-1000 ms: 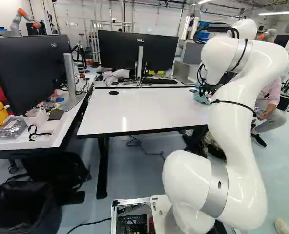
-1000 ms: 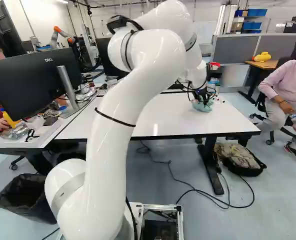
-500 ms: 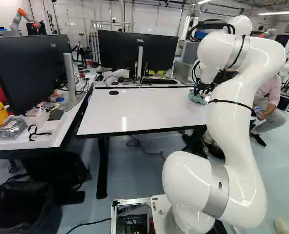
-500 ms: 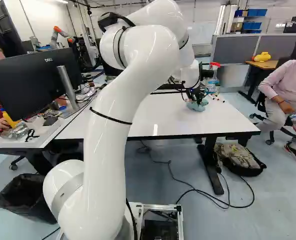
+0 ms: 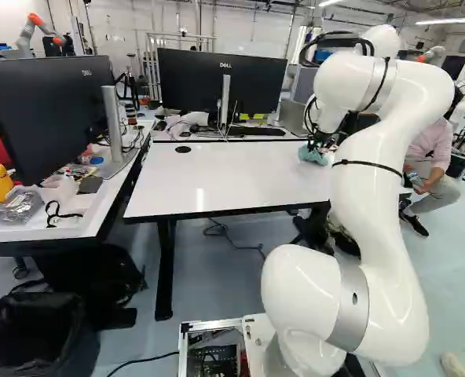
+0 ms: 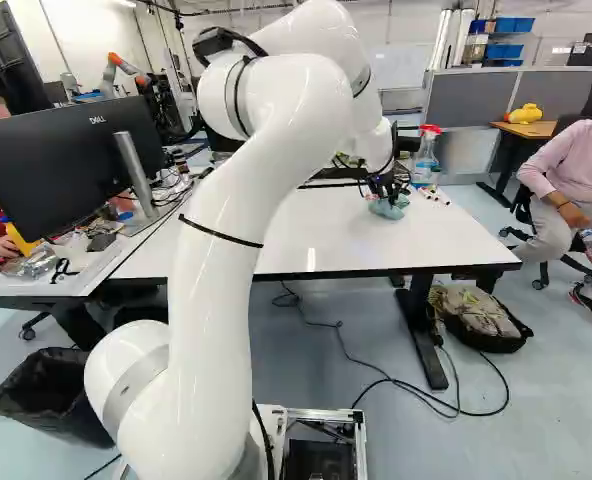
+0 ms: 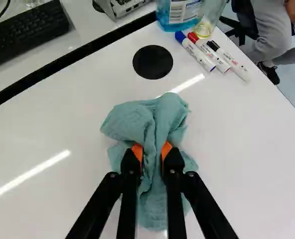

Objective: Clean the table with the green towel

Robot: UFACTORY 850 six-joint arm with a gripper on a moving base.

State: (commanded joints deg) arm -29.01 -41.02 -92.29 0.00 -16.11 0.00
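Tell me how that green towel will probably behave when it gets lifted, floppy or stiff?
Probably floppy: the towel is bunched into soft, creased folds, and its loose ends would likely droop. It looks like plain cloth, so I'd expect it to be light. Slipping seems unlikely while the pincer squeezes its middle from two sides.

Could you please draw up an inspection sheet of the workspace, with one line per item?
Surface: white table, glossy, with light reflections; spills or stains, nothing seen.
Job's things: green towel, bunched up on the table toward its right end in the right base view.
Clutter: three markers side by side, near a bottle of blue liquid and a clear bottle.
Pincer: pincer shut on the towel, orange pads on either side.
Cables: on the tabletop, nothing seen; black cable loose on the floor.
Surroundings: bin beside the base; backpack on the floor near a table leg.
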